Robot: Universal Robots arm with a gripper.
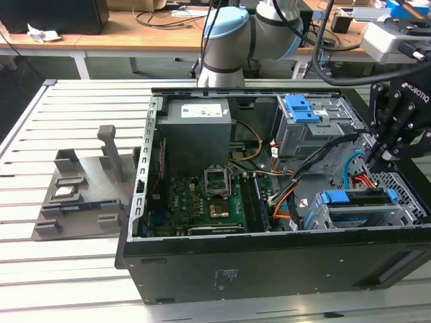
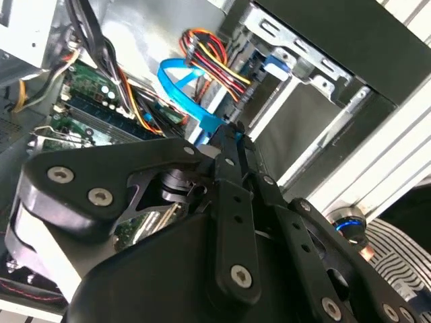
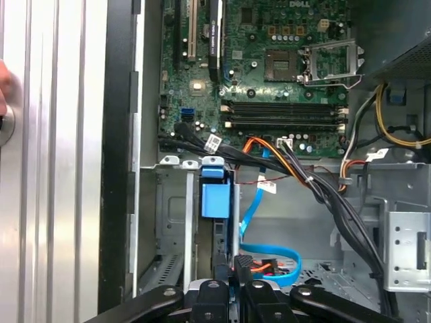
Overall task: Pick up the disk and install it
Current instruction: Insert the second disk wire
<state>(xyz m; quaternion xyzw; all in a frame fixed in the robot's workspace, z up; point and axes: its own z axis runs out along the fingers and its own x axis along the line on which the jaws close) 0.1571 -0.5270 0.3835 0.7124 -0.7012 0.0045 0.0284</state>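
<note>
**Gripper over the drive cage; disk seated in the cage at the case's front corner**

Exterior view: open computer case (image 1: 269, 269) lies on its side on a slatted metal surface (image 1: 74, 269); motherboard (image 1: 202, 198) faces up; grey power-supply box (image 1: 199, 131) with a white label sits at the far side of the case; a blue plastic caddy (image 1: 301, 108) sits on top of the upper bay, toward the exterior view's right.

Disk (image 1: 360, 202): appears seated in the lower drive cage at the exterior view's right end of the case, near the case's front wall; blue side rail shows along its top edge; silver body just visible under it. In the first wrist view the blue rail and tab (image 3: 215, 195) stand in the cage slot, edge-on; label cannot be made out.

Gripper (image 1: 377, 160): hangs from the arm (image 1: 236, 33) above the case's right end in the exterior view, just behind the drive cage, tip close to the loose cables; apart from the disk, not touching it as far as I can tell. Second wrist view: the fingers (image 2: 232, 202) lie pressed together, no gap between them and nothing between them; gripper (image 2: 232, 138) closed and empty. First wrist view: gripper tips (image 3: 232, 266) together, just above a looped blue data cable (image 3: 269, 259) and red-orange wires.

Left of the case in the exterior view: a grey fixture (image 1: 84, 185) on the surface, with small parts in its slots.
</note>
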